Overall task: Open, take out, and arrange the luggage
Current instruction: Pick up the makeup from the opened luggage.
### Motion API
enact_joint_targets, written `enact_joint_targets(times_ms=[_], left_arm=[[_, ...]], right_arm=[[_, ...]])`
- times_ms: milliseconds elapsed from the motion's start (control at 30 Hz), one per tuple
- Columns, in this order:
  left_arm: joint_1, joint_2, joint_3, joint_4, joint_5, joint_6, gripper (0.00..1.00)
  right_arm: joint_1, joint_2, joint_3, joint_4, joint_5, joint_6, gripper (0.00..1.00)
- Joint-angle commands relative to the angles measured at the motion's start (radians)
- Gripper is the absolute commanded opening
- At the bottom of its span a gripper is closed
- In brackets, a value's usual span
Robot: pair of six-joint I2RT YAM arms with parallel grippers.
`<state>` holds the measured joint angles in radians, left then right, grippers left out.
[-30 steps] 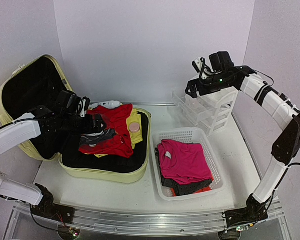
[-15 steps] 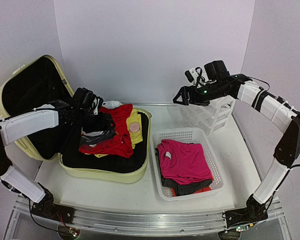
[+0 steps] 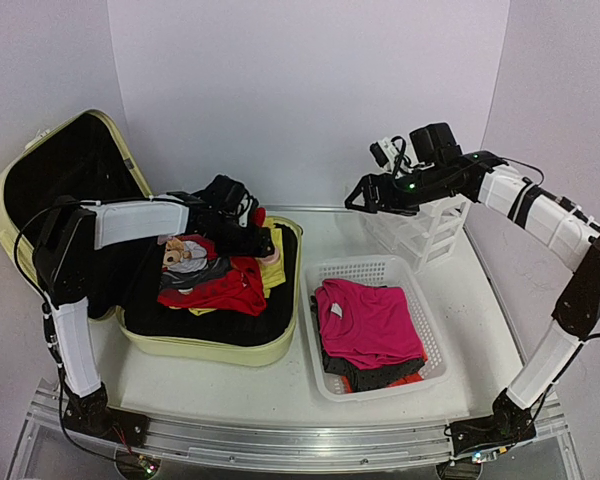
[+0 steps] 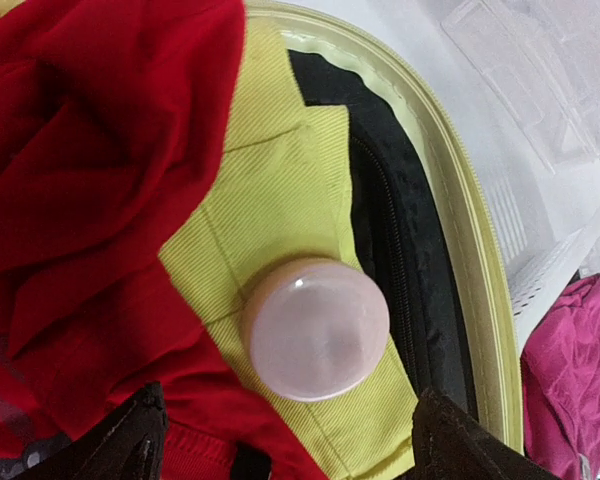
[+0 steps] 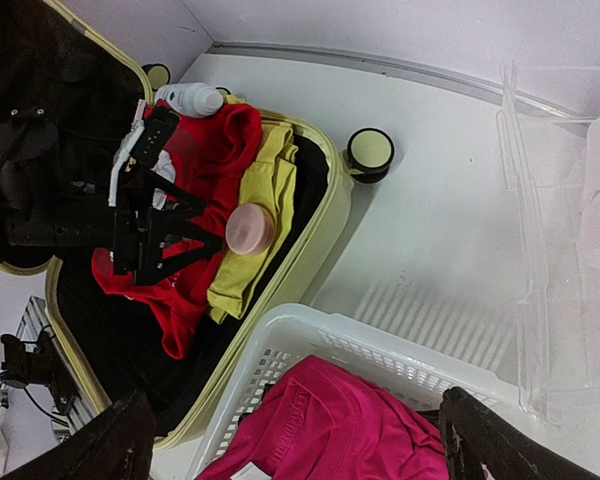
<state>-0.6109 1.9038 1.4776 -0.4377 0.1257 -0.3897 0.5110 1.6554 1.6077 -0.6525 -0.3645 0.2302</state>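
Note:
The luggage, a pale yellow-green hard-shell suitcase, lies open on the table's left with its black-lined lid upright. Red clothes and a yellow garment are piled inside. A round pink jar rests on the yellow garment near the suitcase rim. My left gripper hovers right over the jar, open, one finger on each side and nothing held. The right wrist view shows the jar just ahead of those fingers. My right gripper hangs open, high above the table by the drawer organizer.
A white mesh basket with a magenta shirt sits right of the suitcase. A clear drawer organizer stands at the back right. A white bottle lies at the suitcase's far end, and a teddy bear is printed on a red garment.
My left arm has swung right across the suitcase to the pink jar, and the bear print now shows on the red garment. My right gripper shifted left, then held still.

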Motion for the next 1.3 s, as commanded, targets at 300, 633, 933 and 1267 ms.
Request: enact_joint_targets(times_ms=[300, 633, 933, 1267], left_arm=[[-0.076, 0.185, 0.247, -0.110, -0.259, 0.123, 0.80], [-0.088, 0.209, 0.274, -0.152, -0.291, 0.151, 0.65], [-0.095, 0.033, 0.191, -0.160, -0.253, 0.165, 0.59], [-0.103, -0.247, 0.001, -0.144, -0.139, 0.205, 0.58]], right_arm=[[-0.002, -0.061, -0.011, 0.045, 0.039, -0.011, 0.98], [-0.002, -0.068, -0.029, 0.044, 0.050, -0.007, 0.98], [-0.002, -0.049, -0.029, 0.044, -0.016, 0.058, 0.98], [0.032, 0.044, 0.003, 0.079, -0.176, 0.267, 0.96]])
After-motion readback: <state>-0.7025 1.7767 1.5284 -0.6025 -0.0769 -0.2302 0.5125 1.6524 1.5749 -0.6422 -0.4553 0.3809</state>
